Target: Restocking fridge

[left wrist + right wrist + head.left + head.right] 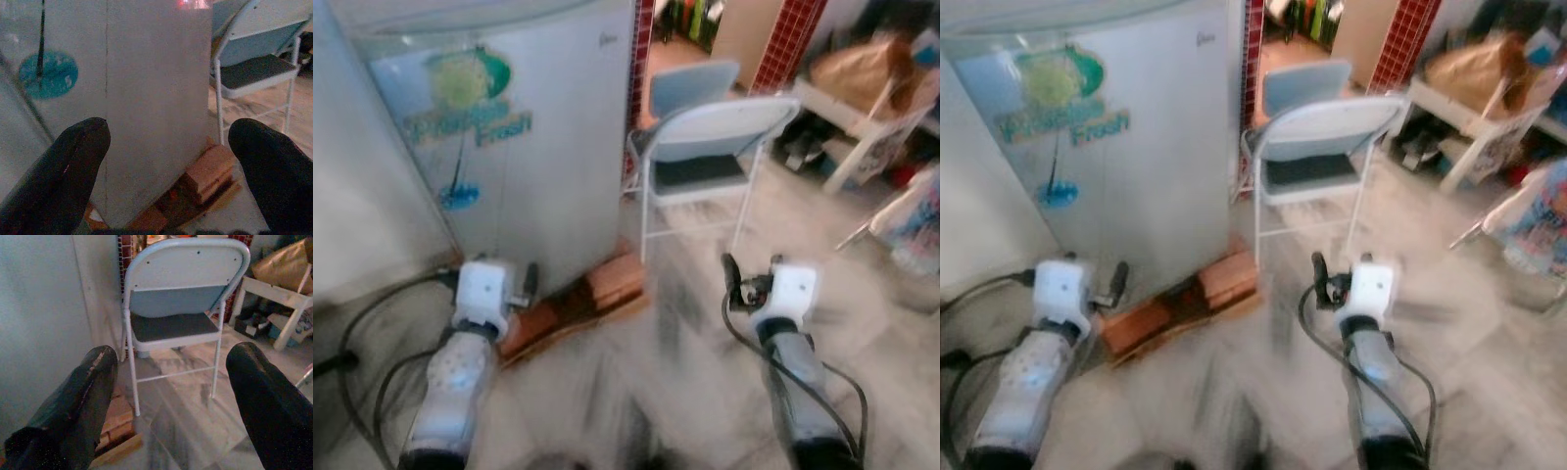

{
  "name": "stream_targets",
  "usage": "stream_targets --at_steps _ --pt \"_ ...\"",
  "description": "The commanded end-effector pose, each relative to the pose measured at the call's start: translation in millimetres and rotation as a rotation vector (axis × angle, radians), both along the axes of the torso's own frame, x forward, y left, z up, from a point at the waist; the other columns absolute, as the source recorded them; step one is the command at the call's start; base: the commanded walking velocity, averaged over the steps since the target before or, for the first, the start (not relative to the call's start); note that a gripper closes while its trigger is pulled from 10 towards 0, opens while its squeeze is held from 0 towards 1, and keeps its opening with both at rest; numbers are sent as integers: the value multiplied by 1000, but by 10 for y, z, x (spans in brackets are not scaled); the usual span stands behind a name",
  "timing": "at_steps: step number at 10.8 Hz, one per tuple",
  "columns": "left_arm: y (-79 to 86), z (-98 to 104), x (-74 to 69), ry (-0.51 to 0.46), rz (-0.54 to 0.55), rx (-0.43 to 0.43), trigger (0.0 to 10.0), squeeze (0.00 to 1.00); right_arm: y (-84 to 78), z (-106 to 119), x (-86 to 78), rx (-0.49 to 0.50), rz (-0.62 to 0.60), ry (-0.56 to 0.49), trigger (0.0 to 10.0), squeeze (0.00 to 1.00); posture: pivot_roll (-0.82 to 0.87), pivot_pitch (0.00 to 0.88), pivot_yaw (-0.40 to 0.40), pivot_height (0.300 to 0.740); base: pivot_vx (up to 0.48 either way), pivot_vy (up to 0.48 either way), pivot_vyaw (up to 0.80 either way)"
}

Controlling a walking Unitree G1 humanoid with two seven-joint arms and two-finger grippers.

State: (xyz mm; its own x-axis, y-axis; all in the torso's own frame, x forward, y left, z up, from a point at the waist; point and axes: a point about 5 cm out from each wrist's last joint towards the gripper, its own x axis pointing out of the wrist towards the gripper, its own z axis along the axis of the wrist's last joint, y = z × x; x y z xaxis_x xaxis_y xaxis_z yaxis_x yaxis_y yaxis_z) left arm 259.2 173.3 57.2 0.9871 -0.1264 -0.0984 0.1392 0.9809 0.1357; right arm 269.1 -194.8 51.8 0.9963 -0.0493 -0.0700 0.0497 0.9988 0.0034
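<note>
- I see the fridge (pixel 538 147), a pale grey cabinet with its door closed, in the upper left of the head view; it carries a green and teal sticker (pixel 470 93) with blurred lettering.
- The fridge stands raised on reddish bricks (pixel 612 279) and wooden boards, visible under its lower right corner.
- My left end effector (pixel 166 161) sits in the lower left of the head view, just in front of the fridge's lower front. In the left wrist view its two black fingers (pixel 73 166) are spread wide apart with nothing between them, pointing at the fridge face and the bricks.
- My right end effector (pixel 171 401) sits in the lower right of centre in the head view, over bare marble floor (pixel 705 372). In the right wrist view its fingers (pixel 264 396) are also spread apart and hold nothing.
- A light blue folding chair (pixel 705 147) with a dark seat stands just right of the fridge, at the top centre of the frame.
- A white worktop (pixel 862 117) with a brown bag (pixel 862 64) on it stands in the upper right.
- Black cables (pixel 372 323) loop in the air at the lower left, beside my left arm.
- The head views are blurred.
</note>
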Motion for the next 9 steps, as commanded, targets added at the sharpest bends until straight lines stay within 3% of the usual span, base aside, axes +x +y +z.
stream_targets --at_steps 1,7,9 --pt "85 32 6 -8 18 23 10000 0 38 54 36 2 13 -25 10000 0 106 19 -21 740 0 480 0" --pt "85 24 1 -14 19 12 10000 0 28 62 65 -6 13 -25 10000 0 103 21 -27 740 0 468 0" --pt "69 25 13 -18 10 11 10000 0 17 72 75 -11 9 -26 10000 0 98 18 -25 740 0 480 -688"
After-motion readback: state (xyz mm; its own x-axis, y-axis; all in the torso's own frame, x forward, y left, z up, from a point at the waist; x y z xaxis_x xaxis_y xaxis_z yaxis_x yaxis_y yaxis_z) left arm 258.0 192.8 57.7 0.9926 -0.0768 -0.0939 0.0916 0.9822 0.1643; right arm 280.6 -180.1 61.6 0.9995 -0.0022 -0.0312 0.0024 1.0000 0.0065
